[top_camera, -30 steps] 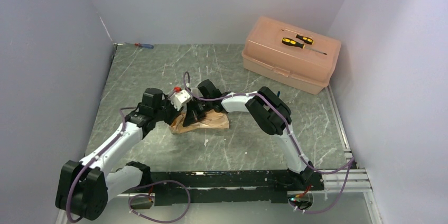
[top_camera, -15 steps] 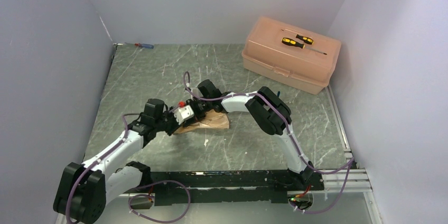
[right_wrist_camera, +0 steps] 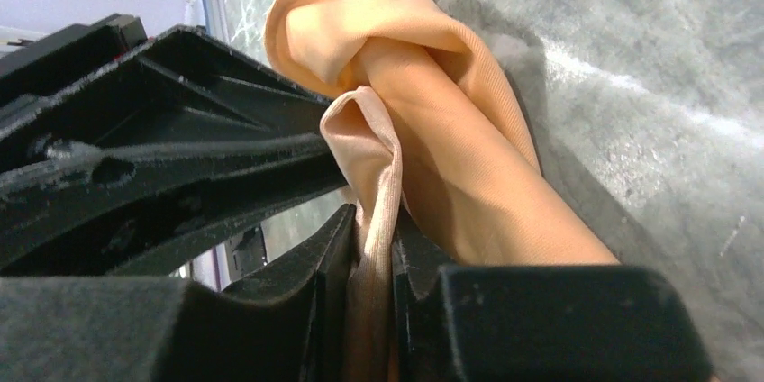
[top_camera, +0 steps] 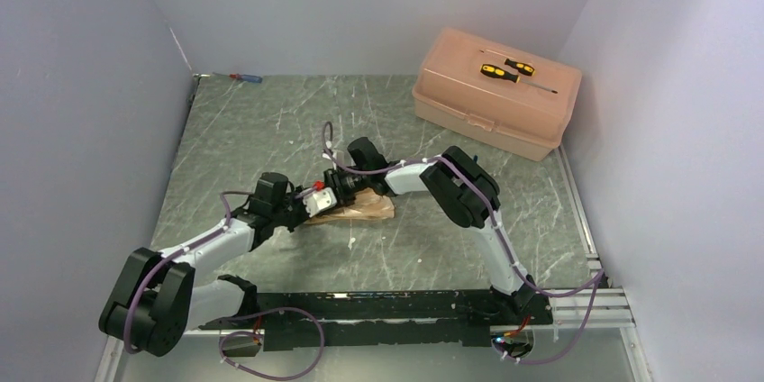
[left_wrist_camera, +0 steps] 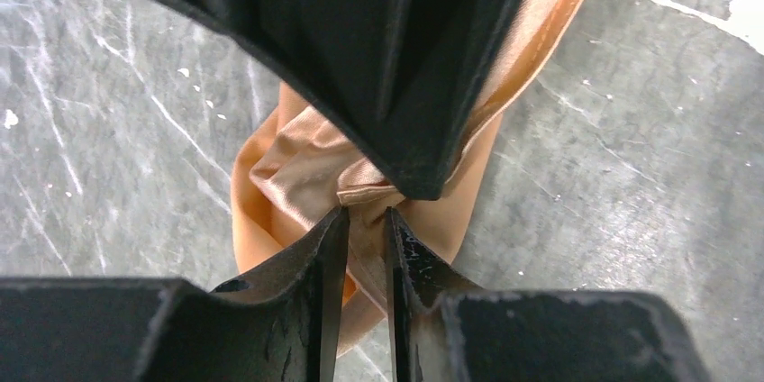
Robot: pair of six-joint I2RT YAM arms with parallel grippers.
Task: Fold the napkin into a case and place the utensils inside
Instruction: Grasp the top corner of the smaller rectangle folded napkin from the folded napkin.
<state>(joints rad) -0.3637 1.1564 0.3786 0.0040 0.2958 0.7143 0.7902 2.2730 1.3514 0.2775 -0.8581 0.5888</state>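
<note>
Left hand (left_wrist_camera: 365, 216): the fingers (left_wrist_camera: 317, 265) stand almost together, with only a narrow slot between them. A bunched fold of the napkin (left_wrist_camera: 290, 164) sits in that slot, so the hand is closing on the cloth.

Right hand (right_wrist_camera: 373, 220): the jaws are equally narrow. A pale, doubled edge of the napkin runs down between them and touches both inner faces, so this hand grips the cloth.

The two hands meet tip to tip over the napkin's left end. The napkin lies crumpled on the desk (top_camera: 270, 121), near the middle and well apart from the pink box (top_camera: 494, 92) at the far right.
</note>
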